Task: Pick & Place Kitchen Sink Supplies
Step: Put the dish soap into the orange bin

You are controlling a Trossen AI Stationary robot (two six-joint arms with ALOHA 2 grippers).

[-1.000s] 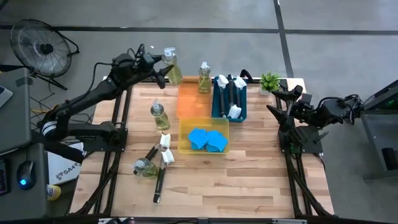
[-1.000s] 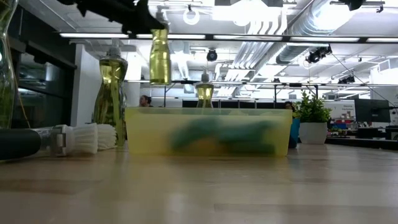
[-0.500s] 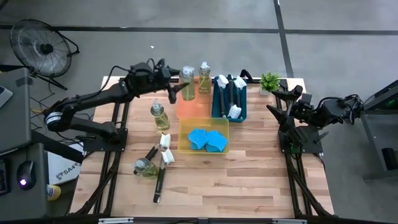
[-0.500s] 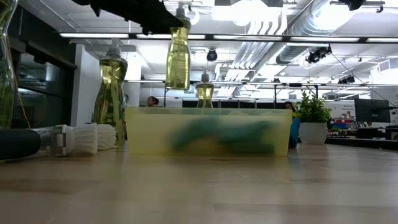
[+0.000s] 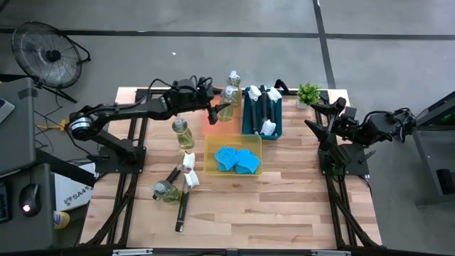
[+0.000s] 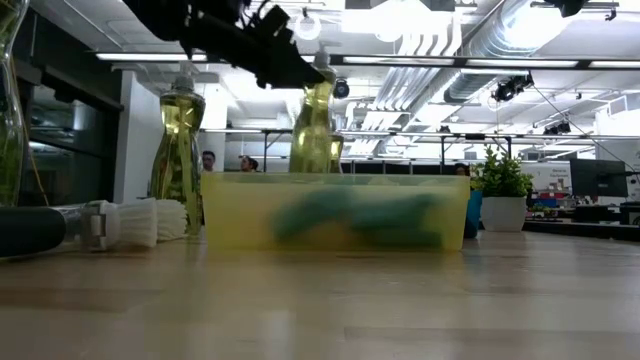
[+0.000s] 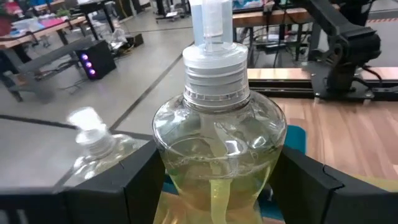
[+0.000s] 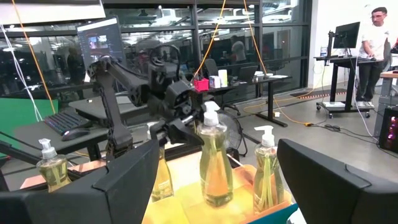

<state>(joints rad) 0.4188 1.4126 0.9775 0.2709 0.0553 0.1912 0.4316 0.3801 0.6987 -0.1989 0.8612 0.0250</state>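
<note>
Wooden table (image 5: 284, 192) under me — my left gripper (image 5: 215, 112) clenches a soap bottle (image 5: 225, 109) over the orange tray (image 5: 213, 124), beside another bottle (image 5: 233, 80). My right gripper (image 5: 321, 115) waits spread wide, past the plant (image 5: 308, 92) — well apart.

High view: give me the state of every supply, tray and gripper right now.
Left gripper: shut on held soap bottle, upright over orange tray.
Bottle by tray's far edge: upright.
Bottle on table: upright.
Near-left bottle: upright.
Loose brushes: lying on table.
Teal tray: holds brushes.
Yellow tray: holds blue sponges.
Right gripper: open, empty.
</note>
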